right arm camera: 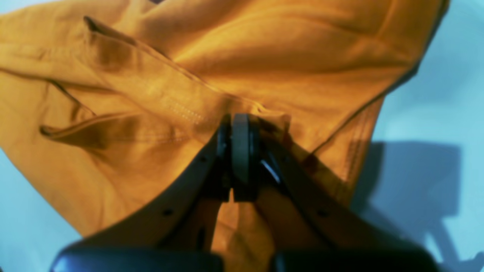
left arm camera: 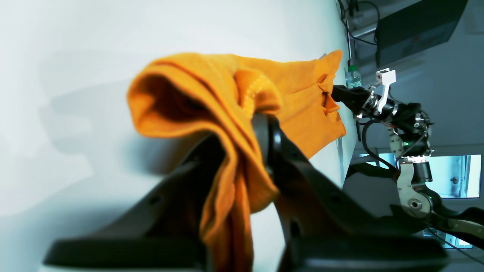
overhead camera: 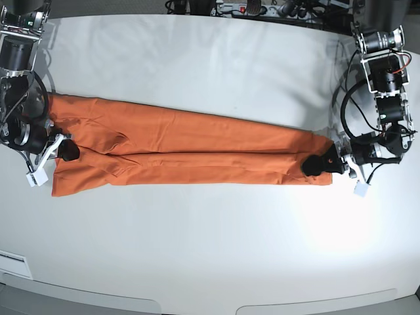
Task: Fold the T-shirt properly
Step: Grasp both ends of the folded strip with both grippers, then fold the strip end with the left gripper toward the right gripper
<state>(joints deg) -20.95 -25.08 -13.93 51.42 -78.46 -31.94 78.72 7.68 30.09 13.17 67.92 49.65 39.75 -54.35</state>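
The orange T-shirt lies on the white table, folded into a long narrow band and stretched between both grippers. My left gripper is shut on its right end; in the left wrist view the fingers pinch bunched fabric. My right gripper is shut on the left end; in the right wrist view it clamps a hem fold of the T-shirt. The right gripper also shows far off in the left wrist view, holding the far end.
Cables and a power strip lie along the table's far edge. A water bottle and a dark monitor stand beyond the table edge in the left wrist view.
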